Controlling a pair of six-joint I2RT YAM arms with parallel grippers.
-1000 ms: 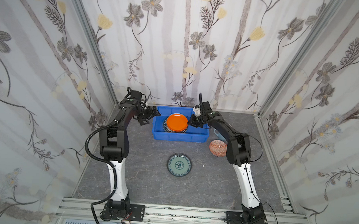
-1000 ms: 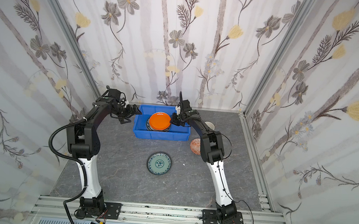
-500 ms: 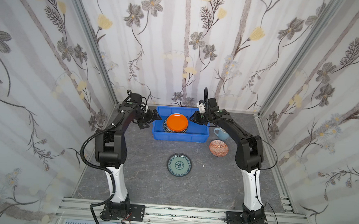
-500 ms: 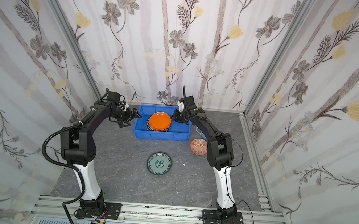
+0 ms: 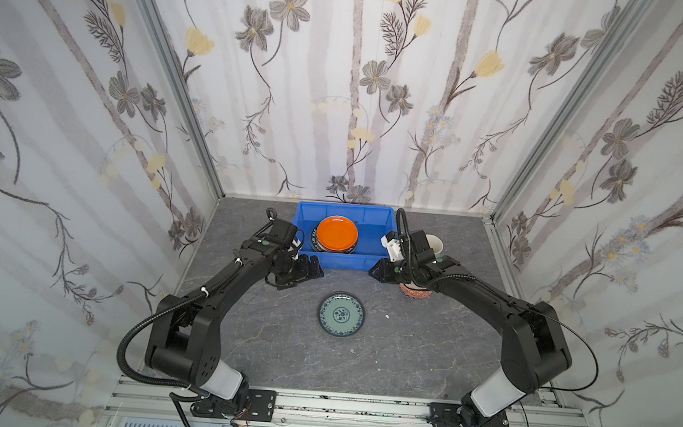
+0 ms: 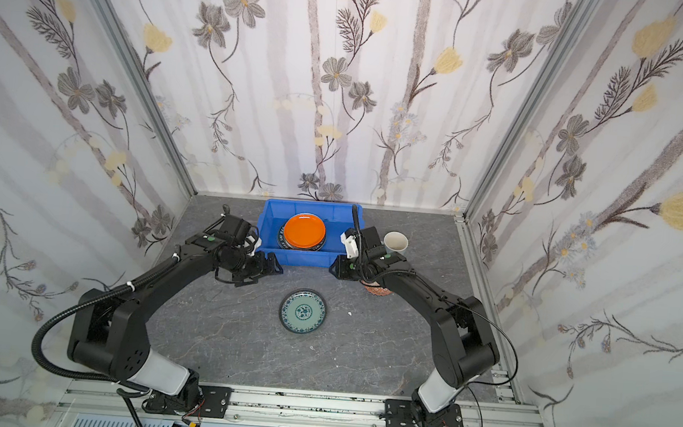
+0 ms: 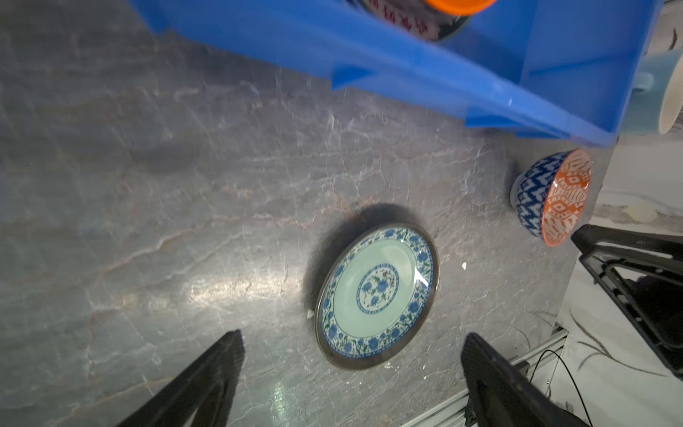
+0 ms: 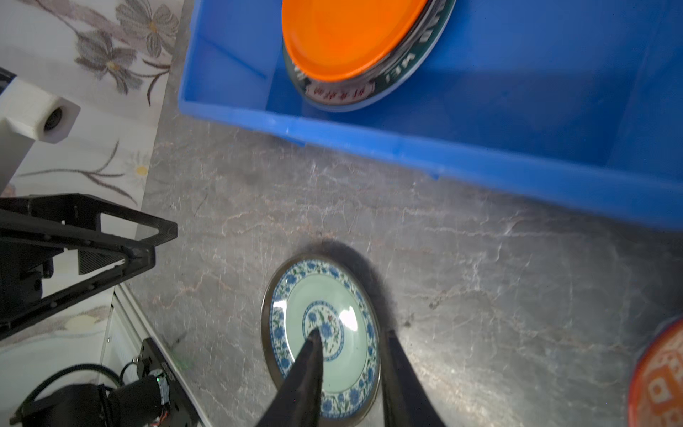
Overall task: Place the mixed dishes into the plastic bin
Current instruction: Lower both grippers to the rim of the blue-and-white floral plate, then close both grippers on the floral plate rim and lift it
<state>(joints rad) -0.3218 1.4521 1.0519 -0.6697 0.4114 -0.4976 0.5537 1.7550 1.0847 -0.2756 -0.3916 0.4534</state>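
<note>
The blue plastic bin (image 5: 340, 261) (image 6: 298, 258) stands at the back of the table. In it an orange plate (image 5: 337, 233) (image 8: 343, 37) lies on a dark-rimmed plate (image 8: 399, 74). A teal patterned plate (image 5: 341, 314) (image 7: 377, 295) (image 8: 332, 292) lies flat in front of the bin. My left gripper (image 5: 312, 270) (image 7: 353, 334) hangs open and empty off the bin's front left corner. My right gripper (image 5: 375, 271) (image 8: 351, 332) is off the front right corner, its jaws a little apart with nothing between them. Both grippers are above the table, apart from the teal plate.
An orange-patterned bowl (image 7: 554, 199) (image 5: 415, 292) sits right of the teal plate, largely under my right arm in both top views. A pale mug (image 5: 435, 243) (image 6: 396, 241) stands just right of the bin. Flowered walls close in three sides.
Both grippers have drawn back from the bin to its front corners. My right gripper has left the orange plate lying in the bin and its jaws have parted slightly.
</note>
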